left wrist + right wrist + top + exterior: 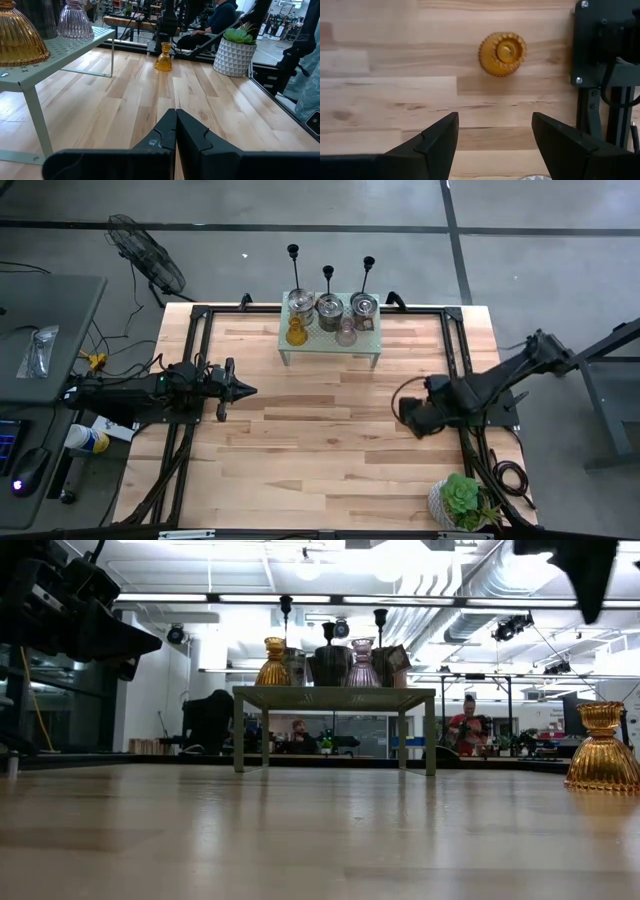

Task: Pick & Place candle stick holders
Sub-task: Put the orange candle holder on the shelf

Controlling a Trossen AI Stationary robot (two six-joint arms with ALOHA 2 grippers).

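Note:
Three black rods with knobs (293, 265) (327, 280) (368, 272) rise upright from a small green shelf (330, 345) at the table's far middle. Their lower ends stand among round grey tins (329, 310), so I cannot tell what they rest on. An amber glass holder (296, 332) and a pink one (345, 333) also sit on the shelf. Another amber glass holder (502, 54) stands on the table at the right. My right gripper (495, 125) hangs open above and beside it, pointing down and touching nothing. My left gripper (245, 390) lies level and shut at the left.
A potted succulent (460, 500) stands at the near right corner. A black frame (605, 45) runs along the table's right edge, close to the amber holder. A person (468, 725) is in the room beyond. Bare wood lies in the middle of the table (320, 430).

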